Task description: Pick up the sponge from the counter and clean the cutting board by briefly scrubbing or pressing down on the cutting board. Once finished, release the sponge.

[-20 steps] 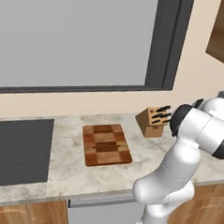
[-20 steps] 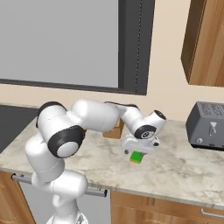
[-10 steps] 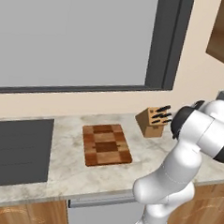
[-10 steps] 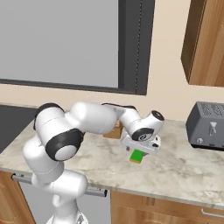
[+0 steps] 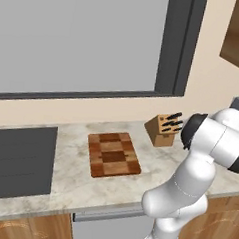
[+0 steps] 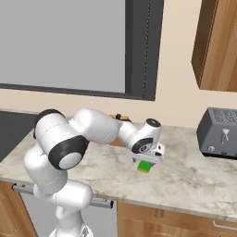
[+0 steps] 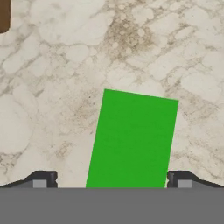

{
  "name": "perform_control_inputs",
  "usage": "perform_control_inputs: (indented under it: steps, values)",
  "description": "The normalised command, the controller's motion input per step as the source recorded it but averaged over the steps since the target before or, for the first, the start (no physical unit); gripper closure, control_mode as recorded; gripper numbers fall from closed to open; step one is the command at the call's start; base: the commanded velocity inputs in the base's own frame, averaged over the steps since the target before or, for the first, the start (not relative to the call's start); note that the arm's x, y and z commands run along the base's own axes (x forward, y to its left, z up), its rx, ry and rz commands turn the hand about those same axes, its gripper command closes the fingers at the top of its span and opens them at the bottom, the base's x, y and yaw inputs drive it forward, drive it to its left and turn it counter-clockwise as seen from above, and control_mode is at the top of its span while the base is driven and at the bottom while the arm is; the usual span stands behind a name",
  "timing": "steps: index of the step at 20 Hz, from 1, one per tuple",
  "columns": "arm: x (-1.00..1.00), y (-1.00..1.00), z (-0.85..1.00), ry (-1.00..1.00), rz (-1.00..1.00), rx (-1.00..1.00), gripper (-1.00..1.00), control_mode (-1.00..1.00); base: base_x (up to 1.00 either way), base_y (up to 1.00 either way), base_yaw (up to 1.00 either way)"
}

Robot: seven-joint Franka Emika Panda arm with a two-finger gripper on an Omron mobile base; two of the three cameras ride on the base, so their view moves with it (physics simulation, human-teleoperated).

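Left base view: cutting board [image 5: 113, 154] lies on counter [image 5: 68, 178], beside knife block [image 5: 163, 129].

Right base view: gripper [image 6: 147, 162] poised over sponge [image 6: 145, 166], left of toaster [image 6: 219, 134].

Hand view: jaws spread wide, straddling the sponge; fingertips [image 7: 42, 178] outside its long edges. Likely light, soft, compressible; pinch mid-sides.

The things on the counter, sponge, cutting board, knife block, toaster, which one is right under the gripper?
The sponge, the small green block. It lies flat between the open gripper's fingertips, while the others sit off to the sides.
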Motion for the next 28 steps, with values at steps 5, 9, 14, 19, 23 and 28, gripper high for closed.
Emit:
perform_control_inputs:
  steps: [5,9,14,19,23,28]
  values:
    - [0.00,0.00,-0.15,0.04,0.00,-0.01,-1.00,-1.00,0.00,0.00,0.00]
    - [0.00,-0.01,-0.02,0.00,-0.02,-0.01,-1.00,-1.00,0.00,0.00,0.00]
    - [0.00,0.00,0.00,0.00,-0.07,-0.02,-1.00,-1.00,0.00,0.00,0.00]
    - [0.00,0.00,0.00,0.00,-0.09,-0.02,-1.00,-1.00,0.00,0.00,0.00]
    - [0.00,0.00,0.00,0.00,-0.10,-0.01,-1.00,-1.00,0.00,0.00,0.00]
    - [0.00,-0.04,0.00,0.00,-0.11,0.00,-1.00,-1.00,0.00,0.00,0.00]
